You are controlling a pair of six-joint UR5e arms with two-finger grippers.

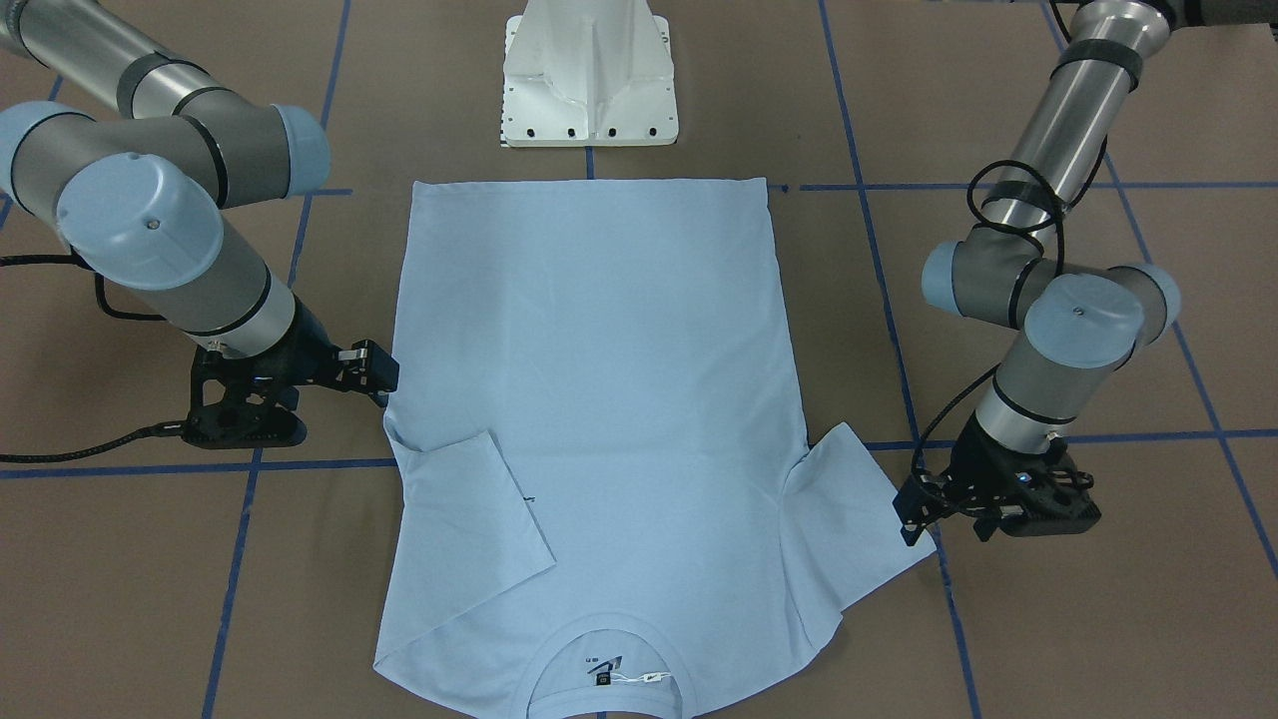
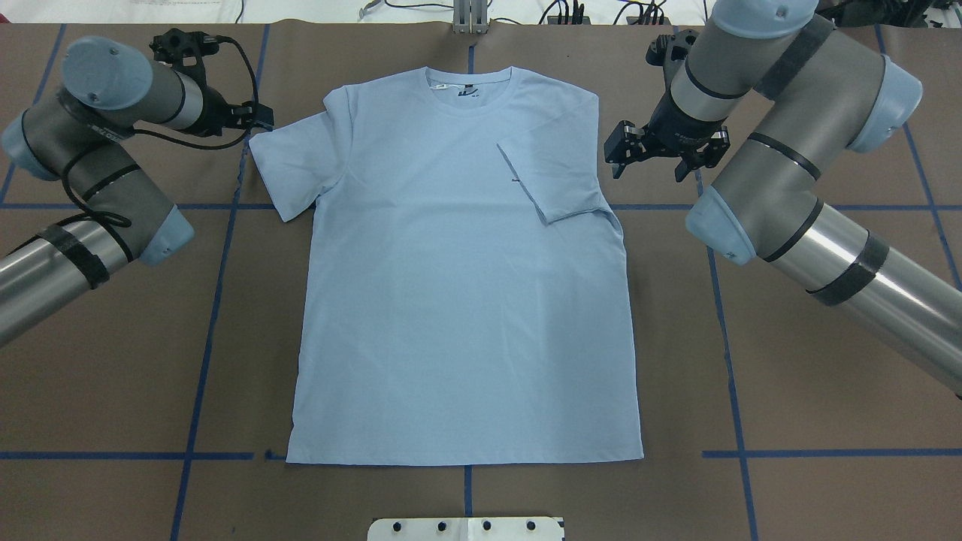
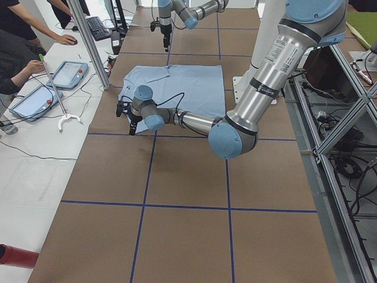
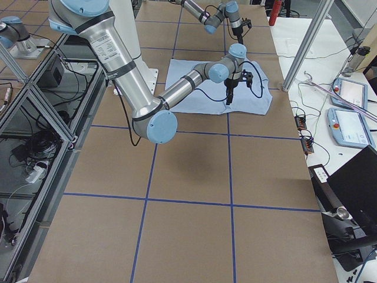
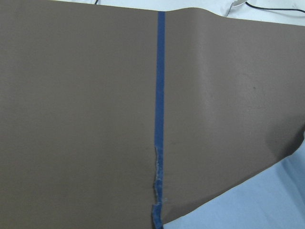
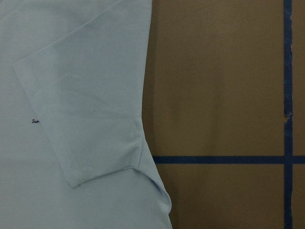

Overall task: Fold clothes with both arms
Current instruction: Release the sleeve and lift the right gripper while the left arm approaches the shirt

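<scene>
Right end effector (image 2: 619, 152) hangs spread beside the T-shirt's (image 2: 466, 300) folded sleeve (image 2: 552, 176); left end effector (image 1: 914, 511), grip untellable, sits at the flat sleeve (image 2: 289, 169), probably to fold it

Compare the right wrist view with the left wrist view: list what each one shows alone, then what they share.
Right wrist only: the sleeve folded in over the T-shirt body, and two blue tape lines crossing. Left wrist only: a single tape line with a frayed lower stretch, and only a corner of the shirt. Both: light blue fabric, brown table cover, blue tape; neither shows jaws.
</scene>
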